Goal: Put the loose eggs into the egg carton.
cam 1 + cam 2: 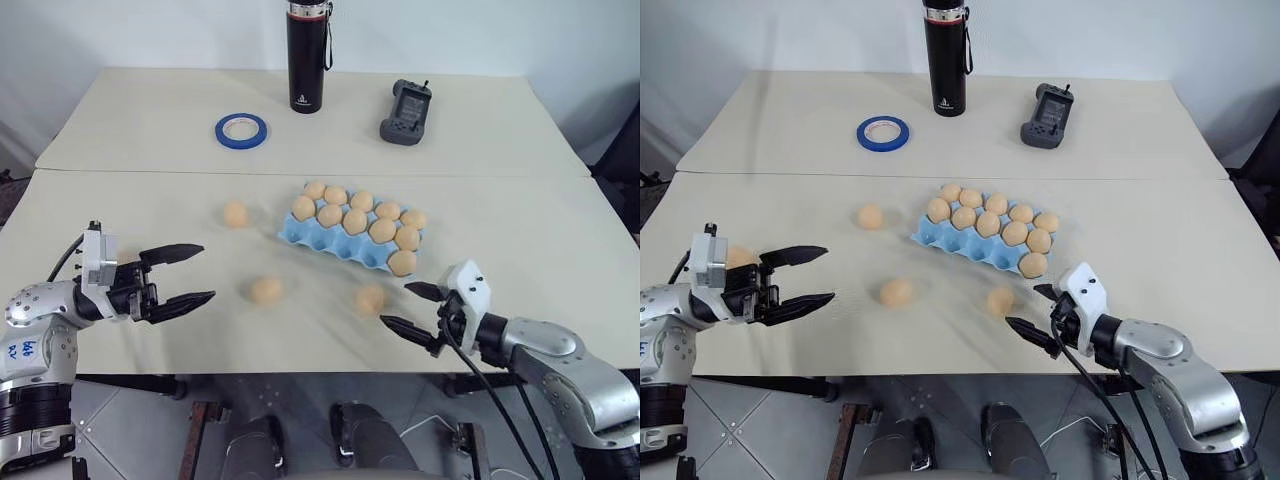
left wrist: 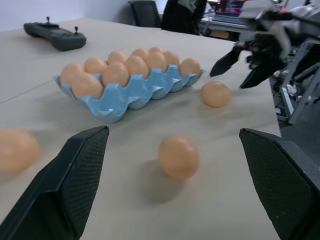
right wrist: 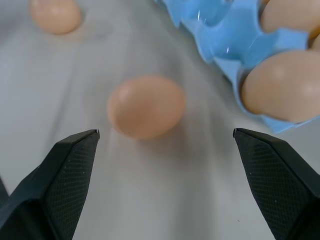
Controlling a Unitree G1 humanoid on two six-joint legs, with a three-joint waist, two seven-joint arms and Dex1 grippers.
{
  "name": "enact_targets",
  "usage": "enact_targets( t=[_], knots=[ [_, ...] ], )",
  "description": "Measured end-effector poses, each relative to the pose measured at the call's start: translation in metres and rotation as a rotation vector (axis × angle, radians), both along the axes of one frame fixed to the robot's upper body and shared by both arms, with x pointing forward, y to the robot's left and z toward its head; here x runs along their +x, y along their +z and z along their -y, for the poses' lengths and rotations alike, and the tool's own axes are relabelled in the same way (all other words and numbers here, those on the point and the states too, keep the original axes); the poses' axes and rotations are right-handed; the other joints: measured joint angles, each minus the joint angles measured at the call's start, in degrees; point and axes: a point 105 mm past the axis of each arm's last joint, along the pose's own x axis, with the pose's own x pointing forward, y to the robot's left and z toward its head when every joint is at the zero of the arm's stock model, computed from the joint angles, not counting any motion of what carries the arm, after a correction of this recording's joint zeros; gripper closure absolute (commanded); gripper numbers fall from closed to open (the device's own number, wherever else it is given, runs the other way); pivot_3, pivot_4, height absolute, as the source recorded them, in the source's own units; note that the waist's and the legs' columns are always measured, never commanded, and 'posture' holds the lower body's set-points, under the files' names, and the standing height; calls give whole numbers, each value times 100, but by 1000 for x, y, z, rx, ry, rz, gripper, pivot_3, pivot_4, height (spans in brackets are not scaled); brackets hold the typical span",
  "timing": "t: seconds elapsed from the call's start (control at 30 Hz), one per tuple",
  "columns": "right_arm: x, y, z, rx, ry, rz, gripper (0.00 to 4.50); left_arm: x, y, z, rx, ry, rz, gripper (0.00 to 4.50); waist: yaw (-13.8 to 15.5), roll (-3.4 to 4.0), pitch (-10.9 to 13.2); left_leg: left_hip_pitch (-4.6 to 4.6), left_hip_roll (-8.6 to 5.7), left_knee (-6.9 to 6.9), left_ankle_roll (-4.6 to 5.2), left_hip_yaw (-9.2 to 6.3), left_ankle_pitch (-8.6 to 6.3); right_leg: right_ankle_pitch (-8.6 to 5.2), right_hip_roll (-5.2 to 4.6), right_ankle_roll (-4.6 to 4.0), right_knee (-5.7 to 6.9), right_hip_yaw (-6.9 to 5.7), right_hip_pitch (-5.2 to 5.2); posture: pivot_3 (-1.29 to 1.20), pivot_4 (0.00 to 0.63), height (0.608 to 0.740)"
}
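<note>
Smooth pale orange loose eggs (image 1: 266, 290) beside light blue egg carton (image 1: 325, 240)

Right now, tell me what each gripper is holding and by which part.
Nothing is held. The left gripper and the right gripper both have their fingers open above the table, with a loose egg lying untouched ahead of the right one.

- Black flask (image 1: 307, 58): upright at the far edge of the beige table (image 1: 120, 130).
- Blue tape ring (image 1: 241, 129): flat, left of the flask.
- Dark grey handheld controller (image 1: 406, 112): right of the flask.
</note>
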Motion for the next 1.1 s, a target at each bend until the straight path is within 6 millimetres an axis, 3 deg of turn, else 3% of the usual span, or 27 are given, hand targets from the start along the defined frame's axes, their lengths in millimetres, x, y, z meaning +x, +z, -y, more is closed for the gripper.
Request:
enact_targets(
  t=[0.43,0.53,0.67,0.77,0.93,1.1],
  knots=[
    [22,-11,-28,20,73,11,0,-4,-6,-2,-14,-6,7,57,6,-2,-1,-4,1,5,1,-3,-1,0,-1,0,2,-4,-1,0,150,740],
    [26,-13,-31,6,81,8,586,-4,-5,-2,-14,-2,13,0,0,-2,-1,-4,1,6,1,-4,-1,0,-2,0,2,-5,0,0,150,740],
    [28,-12,-36,32,81,35,1850,-4,-5,-2,-17,-1,18,0,5,-2,-1,-5,1,5,0,-6,-1,0,-2,0,2,-8,0,0,150,740],
    [28,-10,-36,36,84,37,2068,-4,-5,-2,-21,-2,23,0,4,-2,-1,-7,1,6,1,-6,-2,0,-2,0,0,-8,0,0,150,740],
    [23,12,-35,63,98,78,2069,-6,-6,-4,-26,5,27,0,1,-1,-1,-7,3,4,0,-8,-3,0,-2,0,1,-9,0,0,150,740],
    [35,55,-37,107,85,183,2069,-9,-11,-5,-33,8,20,0,0,-1,-1,-6,3,7,6,-13,-18,2,-4,-4,4,-14,0,0,150,740]
  ],
)
